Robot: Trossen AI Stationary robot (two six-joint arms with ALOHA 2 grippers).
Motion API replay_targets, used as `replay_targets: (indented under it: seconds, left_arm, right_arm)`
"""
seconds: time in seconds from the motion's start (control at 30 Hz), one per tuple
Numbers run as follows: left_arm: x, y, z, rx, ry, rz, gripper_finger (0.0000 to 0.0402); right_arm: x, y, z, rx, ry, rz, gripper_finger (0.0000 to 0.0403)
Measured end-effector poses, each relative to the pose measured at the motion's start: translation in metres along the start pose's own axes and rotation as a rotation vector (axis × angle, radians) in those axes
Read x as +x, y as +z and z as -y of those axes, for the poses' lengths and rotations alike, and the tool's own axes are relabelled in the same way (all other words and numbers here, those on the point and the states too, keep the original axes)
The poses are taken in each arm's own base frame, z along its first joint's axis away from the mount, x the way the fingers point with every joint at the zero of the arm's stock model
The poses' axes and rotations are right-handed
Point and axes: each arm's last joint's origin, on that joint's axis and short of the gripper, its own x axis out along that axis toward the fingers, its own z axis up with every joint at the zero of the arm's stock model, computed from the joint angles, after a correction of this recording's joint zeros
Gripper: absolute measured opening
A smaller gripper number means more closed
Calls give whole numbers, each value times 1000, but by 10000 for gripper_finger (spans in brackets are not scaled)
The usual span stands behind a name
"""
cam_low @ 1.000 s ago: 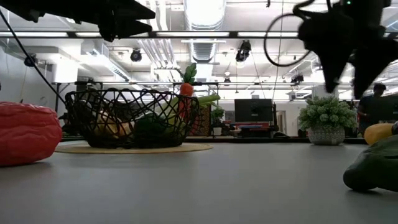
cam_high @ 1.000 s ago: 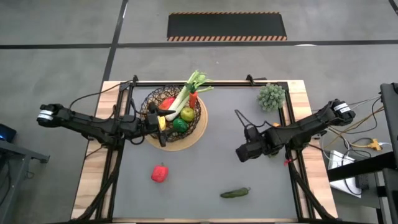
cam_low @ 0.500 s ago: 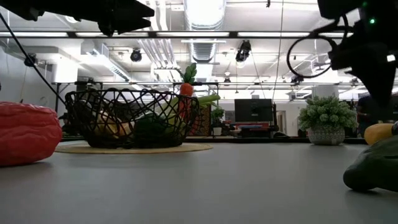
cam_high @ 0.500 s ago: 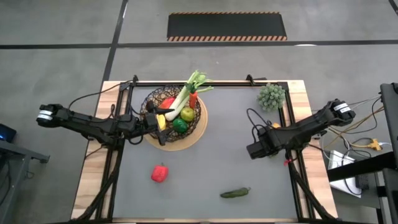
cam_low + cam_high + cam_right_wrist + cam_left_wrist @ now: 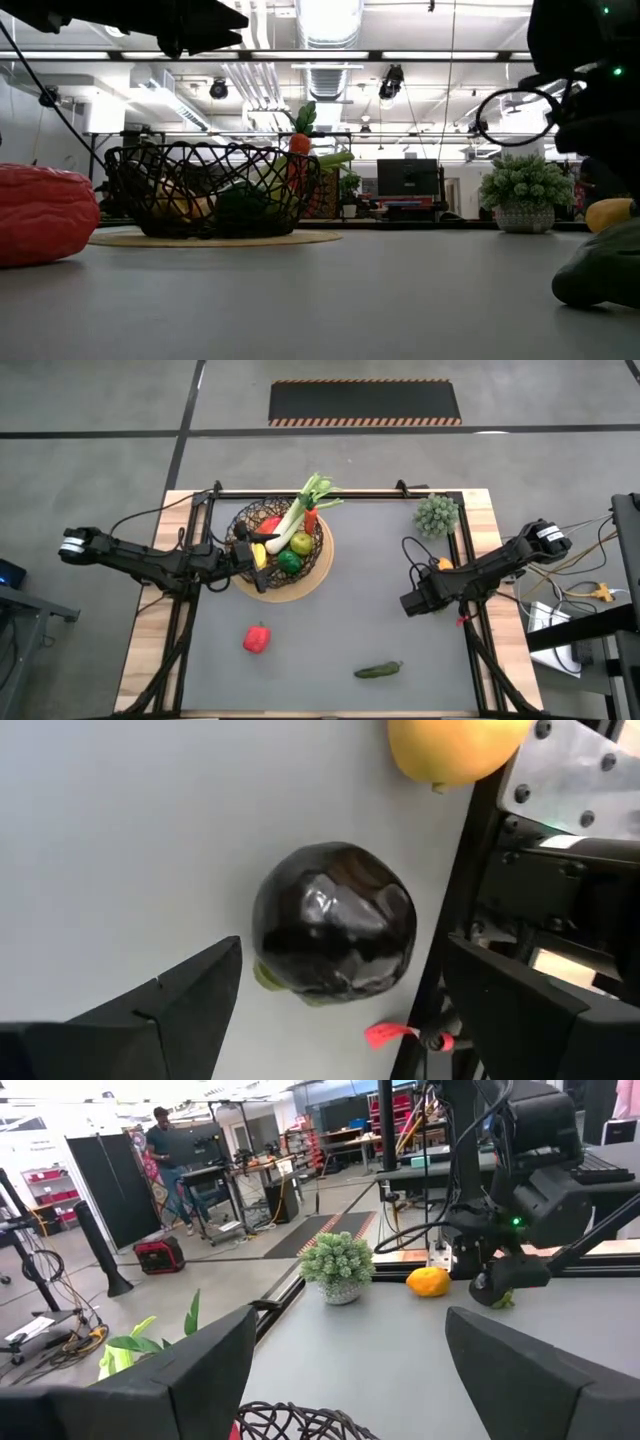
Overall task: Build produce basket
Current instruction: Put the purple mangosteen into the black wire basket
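Your right gripper (image 5: 335, 1010) hangs near the right edge of the table, its two fingers (image 5: 175, 995) spread wide with nothing between them, pointing down at a dark, shiny eggplant (image 5: 335, 932) on the grey mat. From above you can see only a small bit of that eggplant's green cap, because the arm covers the rest. A yellow lemon (image 5: 455, 750) lies just beside it, but the right wrist view cuts off most of it, and from above only a small orange-yellow bit (image 5: 444, 564) peeks out by the arm. Your left gripper (image 5: 345, 1370) sits at the left rim of the basket (image 5: 240, 525), also spread wide and holding nothing. The basket stands at the back of the table, left of the middle, with the leek (image 5: 298, 510), a carrot (image 5: 311, 518), a green apple (image 5: 301, 543) and other pieces piled inside; the ones lower down are hard to tell apart through the wires. A red pepper (image 5: 257, 638) lies alone on the mat in front of the basket, and a dark cucumber (image 5: 378, 670) lies near the front edge. The dark green lump (image 5: 600, 268) cut off at the right edge of the low view is probably that cucumber.
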Motion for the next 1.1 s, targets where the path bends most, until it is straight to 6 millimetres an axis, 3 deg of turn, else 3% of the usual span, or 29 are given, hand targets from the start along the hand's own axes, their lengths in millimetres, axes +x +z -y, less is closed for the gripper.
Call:
replay_targets:
  seconds: [0.33,0.6,0.73,0.9,1.1]
  left_arm:
    - [0,0,0,-2,0,0,307]
    - [0,0,0,-3,0,-1,307]
    - [0,0,0,-3,0,-2,307]
    - [0,-1,0,-7,0,-3,307]
    - [1,-1,1,-8,-2,-6,307]
  right_arm:
    - [19,0,0,-10,18,3,322]
    - [25,0,-3,-12,52,9,251]
    - [25,0,-3,-18,53,15,240]
    - [20,1,-5,-48,83,29,242]
    - [-1,3,-16,-88,198,130,241]
